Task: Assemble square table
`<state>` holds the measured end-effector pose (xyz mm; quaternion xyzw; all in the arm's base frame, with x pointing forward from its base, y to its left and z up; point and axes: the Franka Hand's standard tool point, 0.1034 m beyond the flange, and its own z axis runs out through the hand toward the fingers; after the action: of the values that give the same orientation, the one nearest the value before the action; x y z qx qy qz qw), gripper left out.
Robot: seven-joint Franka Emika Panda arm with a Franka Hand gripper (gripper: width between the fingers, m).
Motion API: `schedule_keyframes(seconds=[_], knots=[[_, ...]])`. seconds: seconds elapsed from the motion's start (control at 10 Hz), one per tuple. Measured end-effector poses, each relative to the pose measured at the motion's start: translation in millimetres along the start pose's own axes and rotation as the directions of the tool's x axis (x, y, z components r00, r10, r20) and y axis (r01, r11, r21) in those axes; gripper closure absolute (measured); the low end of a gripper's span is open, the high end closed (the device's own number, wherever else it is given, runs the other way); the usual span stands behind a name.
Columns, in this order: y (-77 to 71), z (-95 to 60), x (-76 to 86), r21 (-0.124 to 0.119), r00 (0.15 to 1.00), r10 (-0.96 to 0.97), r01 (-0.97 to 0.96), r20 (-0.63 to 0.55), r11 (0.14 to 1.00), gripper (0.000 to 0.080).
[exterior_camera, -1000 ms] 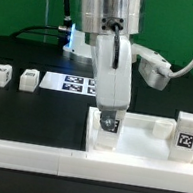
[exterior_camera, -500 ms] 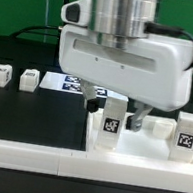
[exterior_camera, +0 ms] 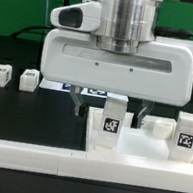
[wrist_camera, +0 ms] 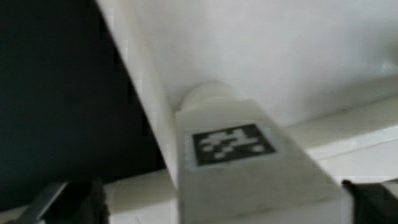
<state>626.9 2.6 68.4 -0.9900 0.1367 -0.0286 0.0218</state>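
Exterior view, from the front: the gripper hangs low over the square slab, its wide white body filling the middle of the picture. The fingers are spread wide, one on each side of the middle leg block. A clear gap shows on both sides, so nothing is held. That block stands upright on the slab near its edge toward the exterior view's left, tag facing the camera.

The slab lies on the black table, against the long white border wall that runs along the front.

The right-hand leg block stands upright at the exterior view's right edge, tag also facing the camera. The far-left leg block and the neighbouring leg block sit on the table, well apart from the slab. The marker board is partly hidden behind the gripper.

Wrist view only: looks down on the middle leg block, with its tag sharp enough to see. Two dark fingers show blurred in the corners, clear of the block. White slab lies behind it and black table beside it. The other legs and board show only in the exterior view.
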Motion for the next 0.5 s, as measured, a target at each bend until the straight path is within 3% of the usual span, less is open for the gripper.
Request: schedule_keyframes(seconds=[0.2,0.3,0.4,0.5], knots=[[-0.1,0.1,-0.1,0.0,1.0,0.02,-0.02,0.0,1.0,0.0377],[-0.6,0.1,-0.2,0.001,0.997,0.083,-0.083,0.0,0.997,0.0377],[-0.5,0.2,-0.2,0.001,0.989,0.15,-0.15,0.001,0.989,0.0514],[-0.2,0.3,-0.2,0.001,0.975,0.223,-0.223,0.001,0.975,0.0512]])
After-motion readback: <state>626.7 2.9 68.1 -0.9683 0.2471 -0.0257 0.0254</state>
